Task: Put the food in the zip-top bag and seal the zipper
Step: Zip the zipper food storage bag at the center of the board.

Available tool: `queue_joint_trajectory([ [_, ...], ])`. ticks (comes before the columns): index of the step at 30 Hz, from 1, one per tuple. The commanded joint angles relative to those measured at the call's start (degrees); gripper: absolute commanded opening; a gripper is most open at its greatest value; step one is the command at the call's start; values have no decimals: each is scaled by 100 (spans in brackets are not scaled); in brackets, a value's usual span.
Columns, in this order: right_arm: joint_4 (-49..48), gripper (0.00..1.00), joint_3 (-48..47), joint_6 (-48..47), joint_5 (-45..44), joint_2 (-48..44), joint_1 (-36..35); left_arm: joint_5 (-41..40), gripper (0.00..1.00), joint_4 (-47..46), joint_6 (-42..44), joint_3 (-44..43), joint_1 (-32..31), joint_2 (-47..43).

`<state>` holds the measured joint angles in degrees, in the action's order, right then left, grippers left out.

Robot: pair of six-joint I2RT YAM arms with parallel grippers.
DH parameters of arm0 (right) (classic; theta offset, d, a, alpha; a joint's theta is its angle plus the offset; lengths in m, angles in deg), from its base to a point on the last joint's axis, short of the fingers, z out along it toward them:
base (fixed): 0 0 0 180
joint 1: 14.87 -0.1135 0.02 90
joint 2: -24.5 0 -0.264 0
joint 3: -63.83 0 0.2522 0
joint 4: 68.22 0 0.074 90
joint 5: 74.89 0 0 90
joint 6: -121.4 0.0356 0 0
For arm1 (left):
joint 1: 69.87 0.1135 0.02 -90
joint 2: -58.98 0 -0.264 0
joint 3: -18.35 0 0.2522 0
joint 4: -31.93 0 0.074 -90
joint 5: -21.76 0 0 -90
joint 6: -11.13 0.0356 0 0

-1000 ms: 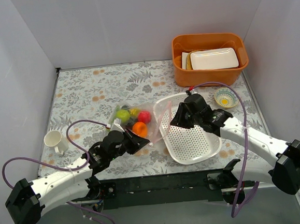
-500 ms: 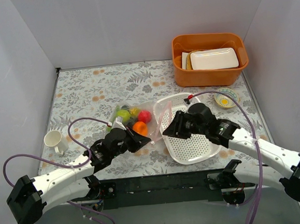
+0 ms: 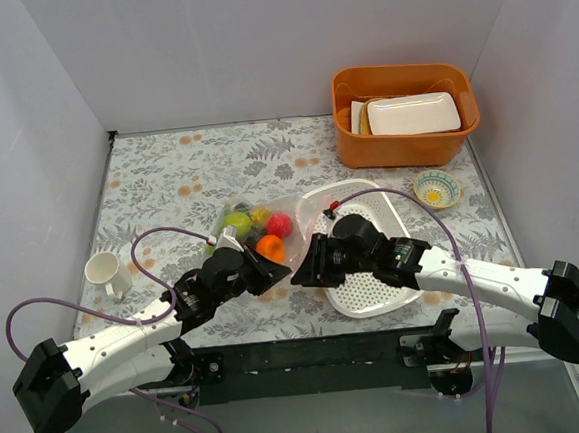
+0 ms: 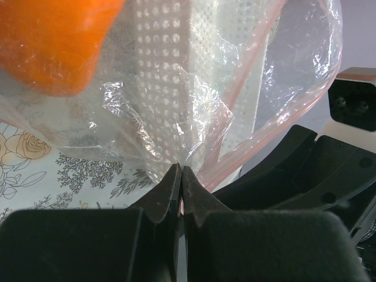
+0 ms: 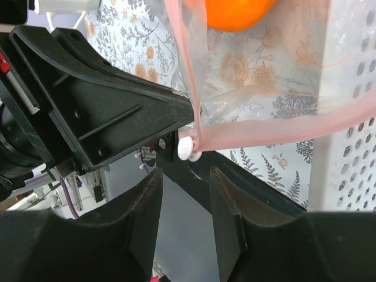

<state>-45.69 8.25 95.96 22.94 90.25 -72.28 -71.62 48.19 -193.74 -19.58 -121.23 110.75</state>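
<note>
Floral-print table (image 3: 166, 176), grey walls; zip-top bag (image 3: 288, 217) lies mid-frame in the top view, its right end overlapping the left rim of a white perforated basket (image 3: 374, 270); food (image 3: 255, 229) sits inside the bag at its left end, orange (image 3: 269, 248) lowest; left jaws pinched tight on a fold of clear bag film beside the pink zipper (image 5: 264, 138); right jaws narrowly apart, gripping nothing, white slider (image 5: 189, 148) just beyond their tips.

A: Walls?
B: Plain pale grey panel walls (image 3: 255, 39), three sides, beyond and flanking the jaws.
A: Surface?
B: Table under grey-leaf, orange-flower printed cloth (image 3: 166, 176) beneath the jaws; black mounting strip (image 3: 310, 355) behind them. Even light.
</note>
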Motion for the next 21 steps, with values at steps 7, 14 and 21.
queue_joint_trajectory([
  [7, -324, 45, -238, 5, -432, 86, -25, 48, 0, -48, -1125, -89, -24, -88],
  [14, -429, 33, -309, -48, -406, 253, -25, 83, 0, -136, -1169, -36, -15, -79],
  [21, -438, 19, -283, -13, -379, 271, -34, 100, 0, -136, -1196, -18, -15, -70],
])
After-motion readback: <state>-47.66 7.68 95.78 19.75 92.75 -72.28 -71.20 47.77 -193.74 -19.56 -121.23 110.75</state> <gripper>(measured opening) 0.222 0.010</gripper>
